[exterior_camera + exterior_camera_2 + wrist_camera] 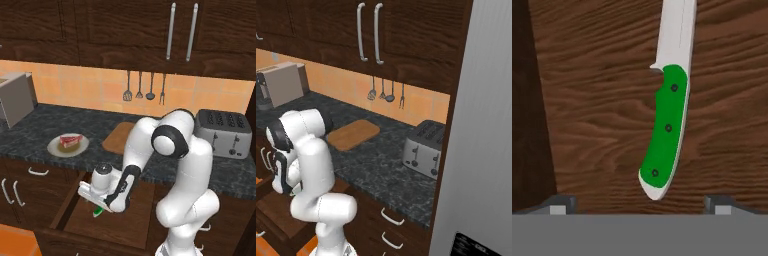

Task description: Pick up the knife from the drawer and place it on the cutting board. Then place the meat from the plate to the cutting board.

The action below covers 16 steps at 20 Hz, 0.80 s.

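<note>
Nothing is moved yet: the gripper [640,202] hangs low in the drawer [135,210] with its jaws spread wide over the knife [667,125] lying flat on the wooden floor, while the meat [70,140] sits on the plate [55,148] beside the bare cutting board [353,134].

No readable text, label, brand, number or sign anywhere. At the lower right of the right base view, a small dark panel [472,245] on the pale grey wall carries faint whitish marks, too blurred to read. Nothing legible on the toaster [223,132] at right either.
</note>
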Available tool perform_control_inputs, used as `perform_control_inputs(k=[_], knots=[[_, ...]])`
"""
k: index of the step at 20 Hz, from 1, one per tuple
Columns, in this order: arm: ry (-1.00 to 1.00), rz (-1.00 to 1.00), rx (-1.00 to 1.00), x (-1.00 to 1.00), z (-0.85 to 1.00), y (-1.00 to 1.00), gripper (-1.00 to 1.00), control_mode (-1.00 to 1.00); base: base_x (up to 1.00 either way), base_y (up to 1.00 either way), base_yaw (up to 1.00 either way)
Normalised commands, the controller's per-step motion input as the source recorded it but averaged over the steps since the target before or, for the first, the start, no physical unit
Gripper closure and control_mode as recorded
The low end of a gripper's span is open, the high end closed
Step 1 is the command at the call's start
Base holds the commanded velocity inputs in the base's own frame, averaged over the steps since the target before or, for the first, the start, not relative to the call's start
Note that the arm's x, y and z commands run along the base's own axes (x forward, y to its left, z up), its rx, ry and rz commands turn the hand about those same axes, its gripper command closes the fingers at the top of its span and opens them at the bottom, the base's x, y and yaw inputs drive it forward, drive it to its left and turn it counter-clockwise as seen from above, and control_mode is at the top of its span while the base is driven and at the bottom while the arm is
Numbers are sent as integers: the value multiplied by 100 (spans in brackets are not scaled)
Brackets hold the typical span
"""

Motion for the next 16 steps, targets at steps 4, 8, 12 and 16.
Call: perform_control_inputs(k=[4, 8, 12, 16], knots=[[20, -2, -17, 19, -89, 2, -100, -100, 0, 0, 0], [2, -7, -12, 34, -58, 0, -100, -100, 0, 0, 0], [0, -1, -3, 20, -47, -1, -100, -100, 0, 0, 0], [0, 0, 0, -8, -39, -1, 100, -100, 0, 0, 0]])
